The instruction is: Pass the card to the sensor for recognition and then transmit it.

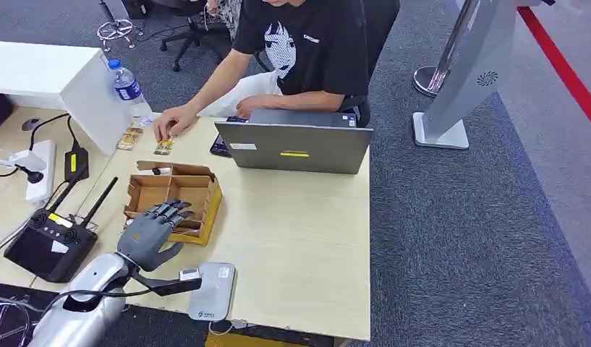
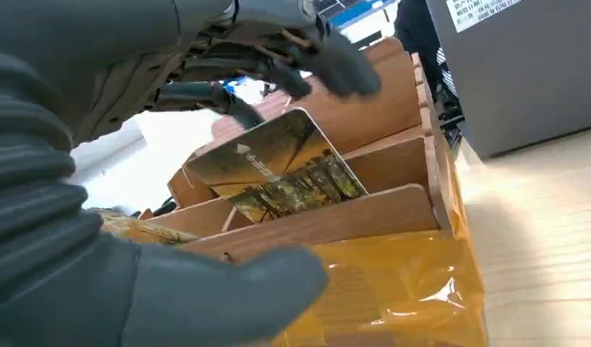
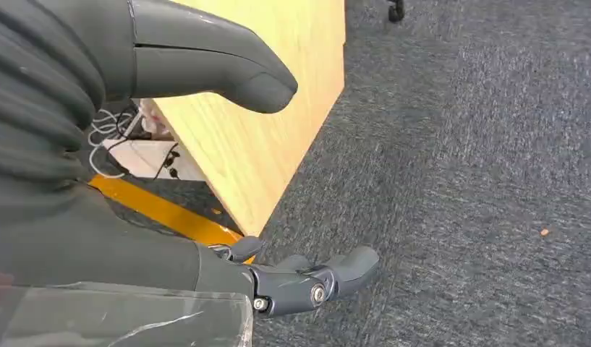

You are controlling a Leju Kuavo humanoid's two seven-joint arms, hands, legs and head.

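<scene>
A: Where's the card (image 2: 278,173)?

B: Standing tilted in the cardboard box (image 1: 178,189), leaning on a divider, top edge sticking up. It looks thin, stiff and glossy, so probably slippery. I'd pinch that raised edge.

A: And the left hand (image 1: 151,230)?

B: Over the near side of the box, fingers (image 2: 328,61) spread above the card, thumb low at the box front, holding nothing. The right hand (image 3: 205,173) hangs beside the table over carpet, fingers loose, empty.

A: Anything in the way?

B: The dividers crowd the card. The grey sensor (image 1: 213,290) lies just nearer than the box; a laptop (image 1: 296,147) and a person's hand (image 1: 173,123) are beyond it.
</scene>
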